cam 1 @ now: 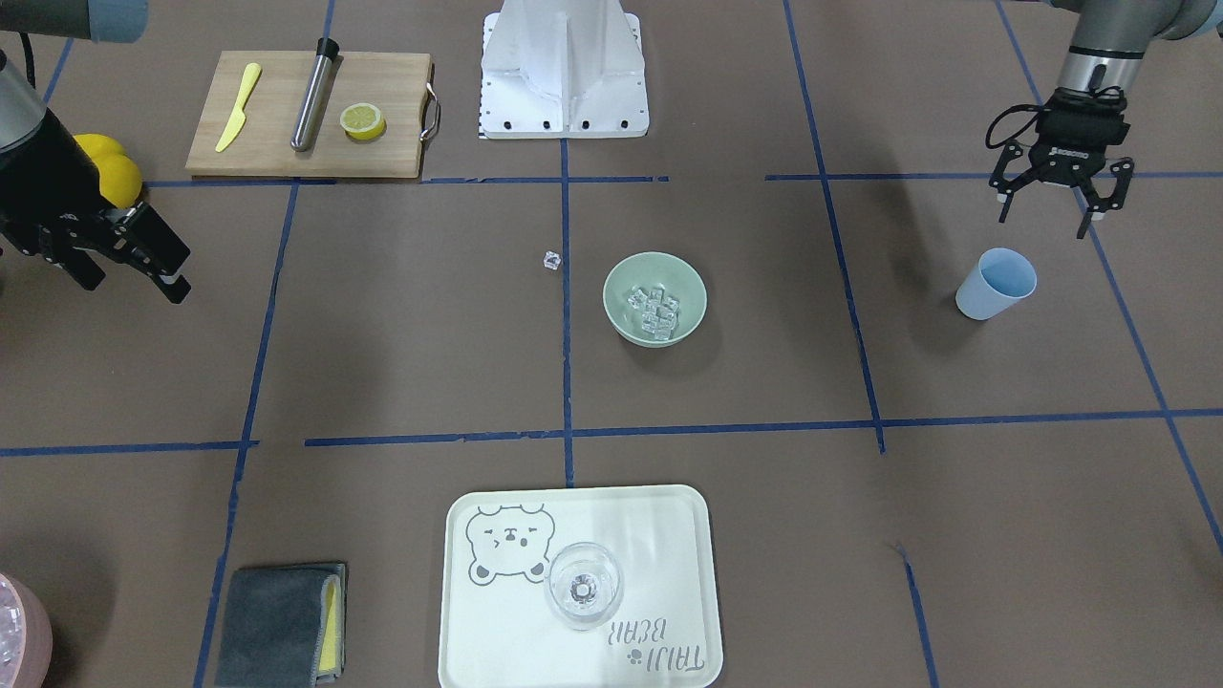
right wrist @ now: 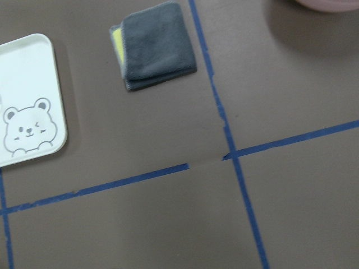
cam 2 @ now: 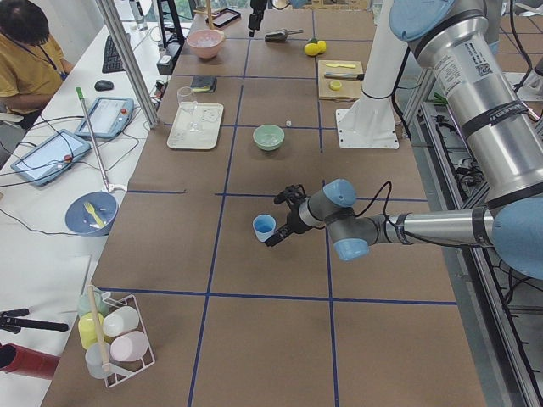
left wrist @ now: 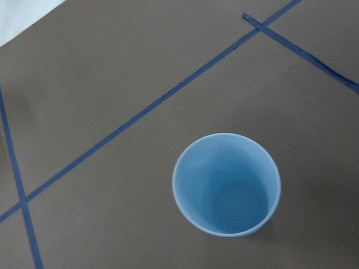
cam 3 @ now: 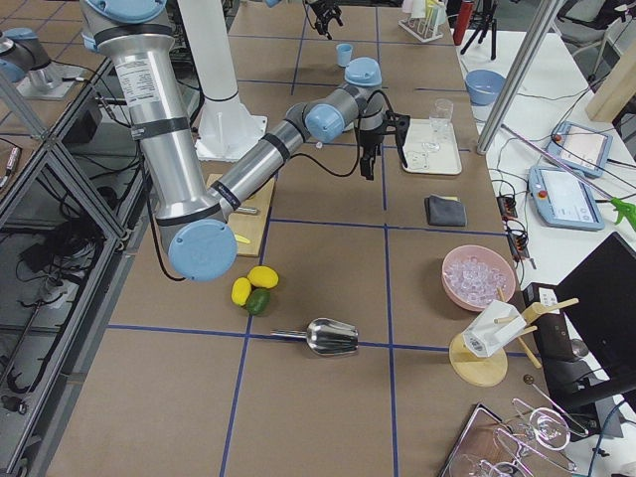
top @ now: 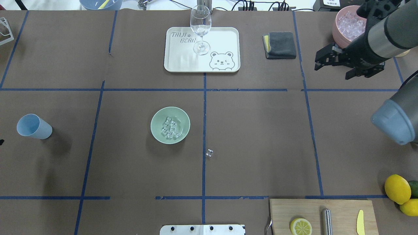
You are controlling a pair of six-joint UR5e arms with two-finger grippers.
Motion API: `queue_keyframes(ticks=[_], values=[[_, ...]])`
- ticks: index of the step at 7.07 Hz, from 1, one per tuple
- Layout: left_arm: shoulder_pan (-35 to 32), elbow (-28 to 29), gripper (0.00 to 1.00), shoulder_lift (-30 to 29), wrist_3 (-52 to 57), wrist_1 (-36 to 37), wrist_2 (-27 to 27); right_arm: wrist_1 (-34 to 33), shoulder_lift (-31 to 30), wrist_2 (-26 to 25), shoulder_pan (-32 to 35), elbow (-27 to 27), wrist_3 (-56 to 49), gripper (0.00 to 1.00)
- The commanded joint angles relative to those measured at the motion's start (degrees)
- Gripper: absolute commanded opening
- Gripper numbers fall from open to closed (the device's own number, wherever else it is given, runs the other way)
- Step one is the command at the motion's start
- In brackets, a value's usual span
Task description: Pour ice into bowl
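The sage-green bowl point(cam 1: 617, 287) stands upright near the table's middle and holds several clear ice cubes point(cam 1: 654, 308); the bowl point(top: 156, 121) and the ice point(top: 170, 128) also show in the overhead view. One stray ice cube point(cam 1: 551, 260) lies on the table beside the bowl. The blue cup point(cam 1: 996, 284) stands upright and empty, as the left wrist view point(left wrist: 226, 184) shows. My left gripper point(cam 1: 1046, 205) is open and empty, hanging above and just behind the cup. My right gripper point(top: 316, 60) is open and empty, far from the bowl, near the pink container.
A pink container point(top: 349, 24) of ice stands at the far right. A bear tray point(top: 225, 36) holds a clear wine glass point(top: 200, 27). A grey cloth point(top: 280, 45), a cutting board point(cam 1: 277, 143) with lemon half, metal tube and yellow knife, and loose lemons point(top: 397, 189) lie around.
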Motion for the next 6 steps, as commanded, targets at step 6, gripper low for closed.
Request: queue_keyframes(ticks=[6], values=[[-28.97,6.15,1.00,-23.74,7.66,37.48,-28.92,7.05,25.79,-15.59,-24.27,-21.65,28.32,1.00]])
